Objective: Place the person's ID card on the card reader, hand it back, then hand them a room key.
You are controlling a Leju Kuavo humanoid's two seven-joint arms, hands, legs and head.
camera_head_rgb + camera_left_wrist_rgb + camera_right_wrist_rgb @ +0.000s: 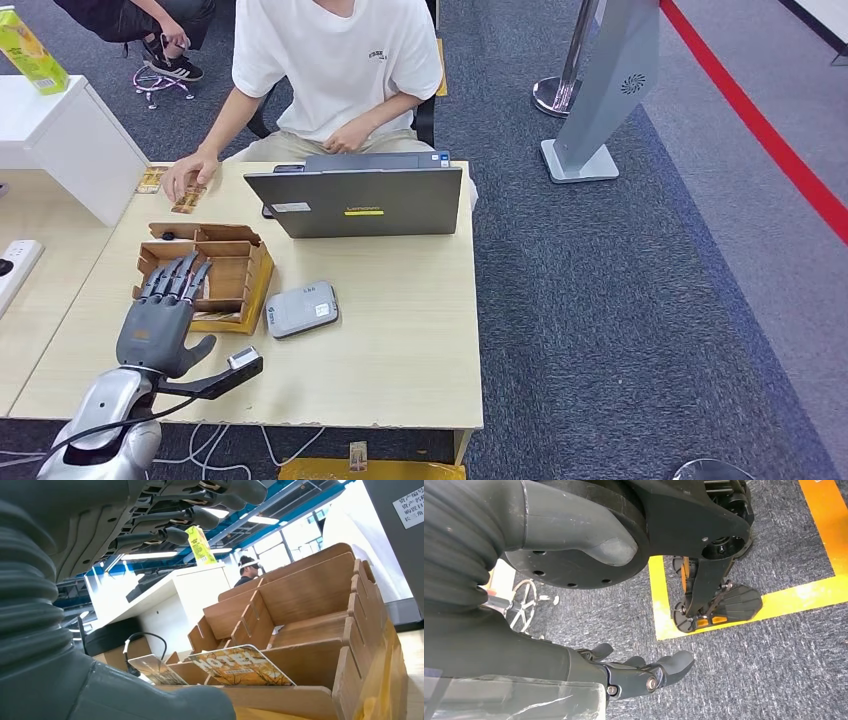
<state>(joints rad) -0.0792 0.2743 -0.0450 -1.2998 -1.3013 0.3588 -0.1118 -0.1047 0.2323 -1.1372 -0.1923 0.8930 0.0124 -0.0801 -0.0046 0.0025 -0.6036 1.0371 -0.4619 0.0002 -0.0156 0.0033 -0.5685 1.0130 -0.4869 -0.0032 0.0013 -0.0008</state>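
While the empty left hand [165,310] hovers spread, a "HOTEL"-printed key card [240,666] stands in the wooden organizer [240,290].

Grey laptop [357,200] open on table [400,350], yellow-green carton [30,50] on white counter [60,130]

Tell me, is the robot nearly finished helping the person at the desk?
Probably close. The card reader has no card on it, and the person's hand rests on a card at their side, so the ID looks returned. Now the left robot hand hovers open over the wooden card holder, where hotel key cards stand. Picking one and handing it over remains.
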